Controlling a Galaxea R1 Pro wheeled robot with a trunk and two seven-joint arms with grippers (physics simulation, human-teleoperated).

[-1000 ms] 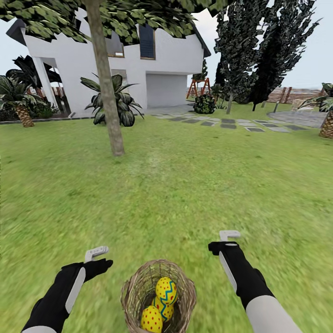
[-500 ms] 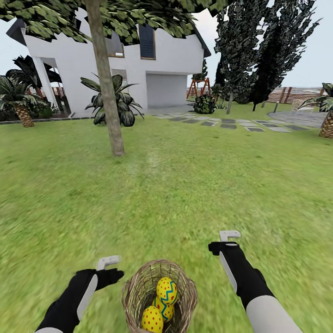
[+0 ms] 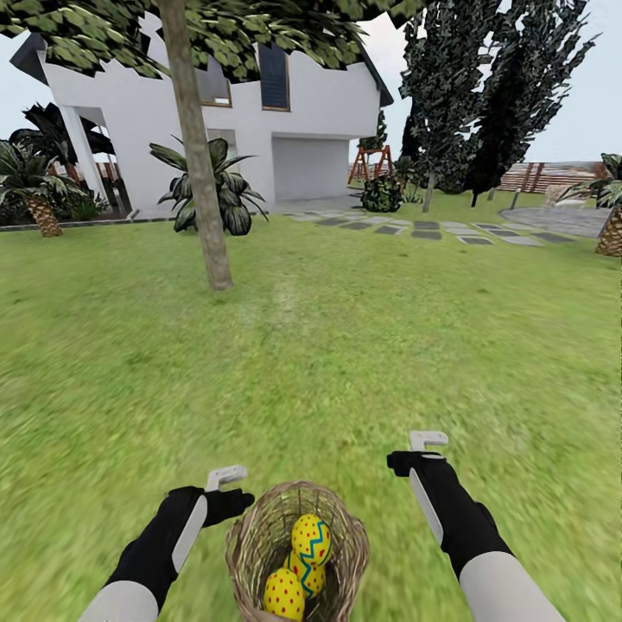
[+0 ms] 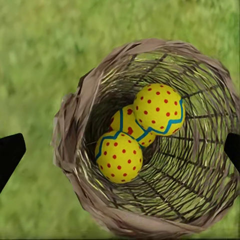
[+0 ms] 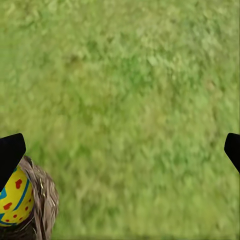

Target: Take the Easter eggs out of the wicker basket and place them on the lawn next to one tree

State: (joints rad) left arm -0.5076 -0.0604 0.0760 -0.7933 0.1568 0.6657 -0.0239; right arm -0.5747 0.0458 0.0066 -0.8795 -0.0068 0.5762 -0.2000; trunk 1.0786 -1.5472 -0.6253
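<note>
On the green lawn (image 3: 328, 345), just before the robot, the round brown wicker basket (image 4: 80, 115) is seen with all three yellow dotted eggs (image 4: 119, 156) inside. The left gripper (image 4: 120, 150) is held spread wide above the basket mouth, probably for reaching an egg. The right gripper (image 5: 120, 150) is opened over bare grass beside it.
</note>
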